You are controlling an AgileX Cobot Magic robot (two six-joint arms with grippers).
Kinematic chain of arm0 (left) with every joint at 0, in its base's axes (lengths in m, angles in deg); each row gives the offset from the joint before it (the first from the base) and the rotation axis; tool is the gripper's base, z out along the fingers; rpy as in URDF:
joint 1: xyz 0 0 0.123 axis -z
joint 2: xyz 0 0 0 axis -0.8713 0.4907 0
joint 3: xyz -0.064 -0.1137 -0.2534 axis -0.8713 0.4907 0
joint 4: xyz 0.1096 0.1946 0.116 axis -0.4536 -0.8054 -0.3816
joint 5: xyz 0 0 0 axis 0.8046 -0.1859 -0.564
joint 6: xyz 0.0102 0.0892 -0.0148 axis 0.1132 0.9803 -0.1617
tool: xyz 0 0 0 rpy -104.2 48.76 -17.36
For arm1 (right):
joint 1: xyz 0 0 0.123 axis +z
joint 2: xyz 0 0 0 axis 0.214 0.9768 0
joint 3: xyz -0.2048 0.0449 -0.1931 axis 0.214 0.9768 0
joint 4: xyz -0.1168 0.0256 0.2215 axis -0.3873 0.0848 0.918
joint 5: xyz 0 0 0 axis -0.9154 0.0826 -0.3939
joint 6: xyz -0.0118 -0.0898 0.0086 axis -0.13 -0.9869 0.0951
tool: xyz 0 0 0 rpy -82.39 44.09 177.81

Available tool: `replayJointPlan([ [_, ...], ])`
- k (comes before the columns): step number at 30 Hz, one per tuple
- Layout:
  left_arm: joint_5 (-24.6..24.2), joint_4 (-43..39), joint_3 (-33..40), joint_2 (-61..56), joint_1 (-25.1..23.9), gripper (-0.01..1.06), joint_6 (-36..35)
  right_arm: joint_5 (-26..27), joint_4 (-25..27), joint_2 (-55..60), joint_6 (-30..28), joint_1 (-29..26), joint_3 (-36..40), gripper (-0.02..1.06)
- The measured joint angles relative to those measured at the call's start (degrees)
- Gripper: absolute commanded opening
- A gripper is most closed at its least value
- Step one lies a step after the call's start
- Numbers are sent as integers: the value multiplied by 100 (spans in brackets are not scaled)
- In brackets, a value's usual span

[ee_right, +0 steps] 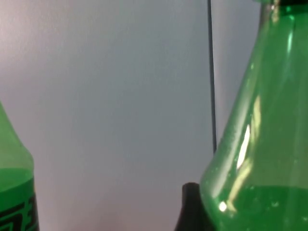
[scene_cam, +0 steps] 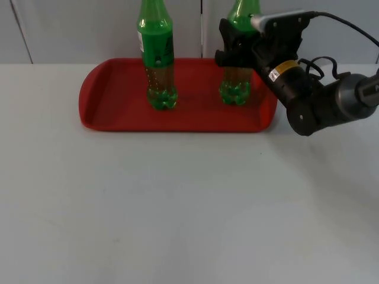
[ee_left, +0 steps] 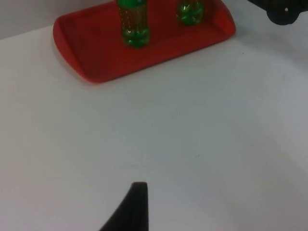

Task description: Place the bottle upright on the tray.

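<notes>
Two green bottles stand upright on the red tray point(scene_cam: 118, 112), which lies at the far edge of the white table point(scene_cam: 177, 207) against the grey partition wall point(scene_cam: 71, 29). The left bottle point(scene_cam: 157, 59) stands alone, its label facing the camera, well apart from any gripper.

The right bottle point(scene_cam: 235, 83) stands at about three o'clock from the left one, near the tray's right end, its lobed base resting on the tray floor. The right gripper point(scene_cam: 232, 53) reaches in from about three o'clock and sits at this bottle's middle, the black fingers point(scene_cam: 228, 38) wrapped around the body and covering the label zone. They look closed on the bottle, which passes straight between them. In the right wrist view the bottle's green shoulder point(ee_right: 260, 144) rises just beside a black fingertip point(ee_right: 190, 207), touching or nearly so, with the left bottle's shoulder point(ee_right: 12, 178) across the gap.

The left arm waits back over bare table; its gripper's fingertip point(ee_left: 130, 209) points toward the tray at roughly twelve o'clock, and whether those fingers are spread or closed cannot be told.
</notes>
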State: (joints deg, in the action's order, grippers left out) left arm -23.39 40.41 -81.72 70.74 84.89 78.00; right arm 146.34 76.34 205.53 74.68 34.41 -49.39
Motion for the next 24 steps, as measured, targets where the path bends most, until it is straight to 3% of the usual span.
replayJointPlan([
  [4,0,0,0,0,0,105,0,-63,-10,0,0,0,0,56],
  [5,0,0,0,0,0,105,0,-74,-10,0,0,0,0,56],
  [8,0,0,0,0,0,105,0,-135,-10,0,0,0,0,74],
  [20,0,0,0,0,0,105,0,-274,-10,0,0,0,0,77],
  [22,0,0,0,0,0,105,0,-274,-10,0,0,0,0,83],
  [24,0,0,0,0,0,105,0,-274,-10,0,0,0,0,97],
])
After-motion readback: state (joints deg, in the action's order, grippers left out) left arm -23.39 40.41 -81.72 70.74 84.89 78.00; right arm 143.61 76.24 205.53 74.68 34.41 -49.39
